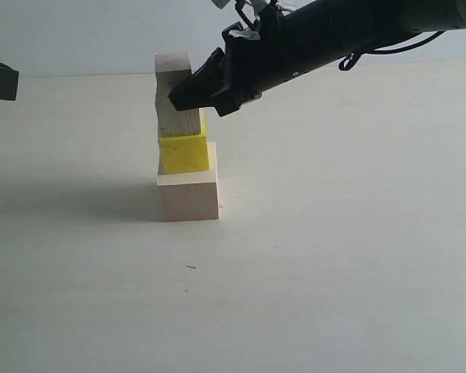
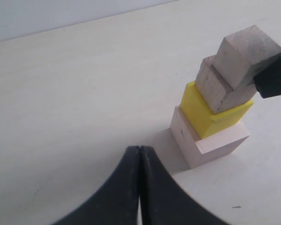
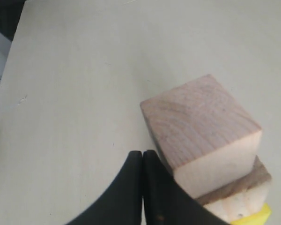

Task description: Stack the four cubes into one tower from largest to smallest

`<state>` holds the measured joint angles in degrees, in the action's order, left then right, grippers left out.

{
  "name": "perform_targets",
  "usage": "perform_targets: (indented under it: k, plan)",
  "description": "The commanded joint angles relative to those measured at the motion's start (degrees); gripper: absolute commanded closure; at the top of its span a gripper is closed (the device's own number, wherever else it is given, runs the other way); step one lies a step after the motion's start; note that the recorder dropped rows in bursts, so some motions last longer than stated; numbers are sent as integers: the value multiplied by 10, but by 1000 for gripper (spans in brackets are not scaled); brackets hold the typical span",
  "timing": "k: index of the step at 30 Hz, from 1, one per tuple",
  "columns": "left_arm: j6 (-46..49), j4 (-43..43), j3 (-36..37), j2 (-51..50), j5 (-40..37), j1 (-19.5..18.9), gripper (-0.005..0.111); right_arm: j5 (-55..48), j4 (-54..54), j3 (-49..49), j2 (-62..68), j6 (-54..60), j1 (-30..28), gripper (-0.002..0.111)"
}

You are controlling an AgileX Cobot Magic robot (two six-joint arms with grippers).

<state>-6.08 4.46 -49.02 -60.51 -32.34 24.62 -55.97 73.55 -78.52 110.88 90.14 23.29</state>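
- Large cube, ctr-left of frame, lowest: pale cream wood, grain v. faint, nr plain.
- Yellow cube, next up: bright lemon yellow, solid colour.
- Medium cube: light tan wood w/ streaky grain; greyer-brown face in left wrist view.
- Small cube, topmost: pale beige; pinkish-brown parallel grain lines in right wrist view.
- Right gripper, upper ctr: black.
- Left gripper: black, slight sheen.
- Table: off-white/cream, plain; one dark speck lower ctr.
- Wall, top strip: pale blue-grey.
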Motion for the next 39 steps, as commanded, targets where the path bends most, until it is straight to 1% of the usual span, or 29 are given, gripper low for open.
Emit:
perform_targets:
  k: [1, 9, 12, 14, 16, 22, 25, 28, 30, 32, 35, 39]
  plan:
    - [1, 5, 1, 4, 10, -1, 107, -2, -1, -1, -1, -4, 0, 108]
    - [1, 7, 1, 4, 10, -1, 107, -43, -1, -1, -1, -4, 0, 108]
    - [1, 7, 1, 4, 10, -1, 107, -73, 1, -1, -3, -4, 0, 108]
    - [1, 7, 1, 4, 9, -1, 107, -116, 27, -1, -9, 4, 0, 108]
    - [1, 7, 1, 4, 9, -1, 107, -134, 49, -1, -21, 15, 0, 108]
    - [0, 7, 1, 3, 10, -1, 107, -46, 80, -1, -80, 17, -11, 108]
    - [-1, 7, 1, -8, 12, -1, 107, 2, 91, -1, -111, 17, -31, 108]
    - [-1, 7, 1, -26, 22, -1, 107, 79, 91, -1, -127, -5, -57, 108]
    - [-1, 7, 1, -38, 32, -1, 107, 111, 87, -1, -125, -21, -74, 108]
    - [-1, 7, 1, -52, 49, -1, 107, 116, 85, -1, -112, -34, -87, 108]
    - [-1, 11, 1, -73, 64, -1, 107, 115, 85, -1, -84, -34, -94, 108]
    - [-1, 13, 1, -92, 56, -1, 107, 145, 85, -1, -34, -33, -94, 108]
